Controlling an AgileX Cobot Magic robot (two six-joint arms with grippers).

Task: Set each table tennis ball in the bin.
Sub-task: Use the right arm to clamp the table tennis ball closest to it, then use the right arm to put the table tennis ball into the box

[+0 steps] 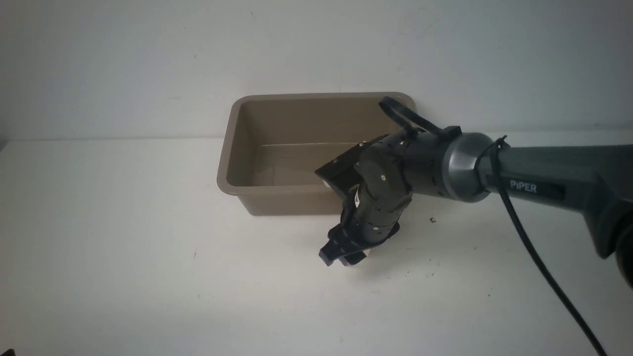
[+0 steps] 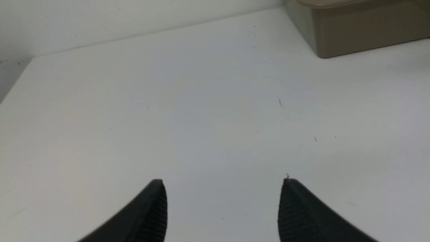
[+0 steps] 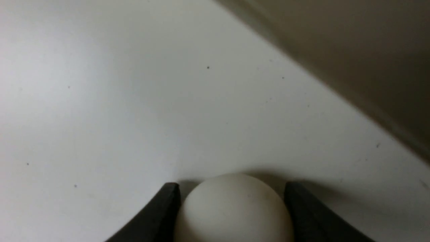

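The table tennis ball [image 3: 233, 208], white and matte, sits between the two black fingers of my right gripper [image 3: 230, 188], and both fingers press against its sides. In the front view the right gripper [image 1: 341, 257] points down at the white table just in front of the bin [image 1: 225, 163], with only a sliver of the ball [image 1: 367, 253] showing beside it. The taupe bin [image 3: 352, 50] stands close by the gripper. My left gripper [image 2: 223, 183] is open over bare table, with the bin's corner [image 2: 352, 37] far ahead of it.
The white wall rises right behind the bin. A black cable [image 1: 534, 257] hangs from the right arm [image 1: 544, 173] across the table's right side. A small dark speck [image 1: 432, 220] lies on the table near the bin's front right corner.
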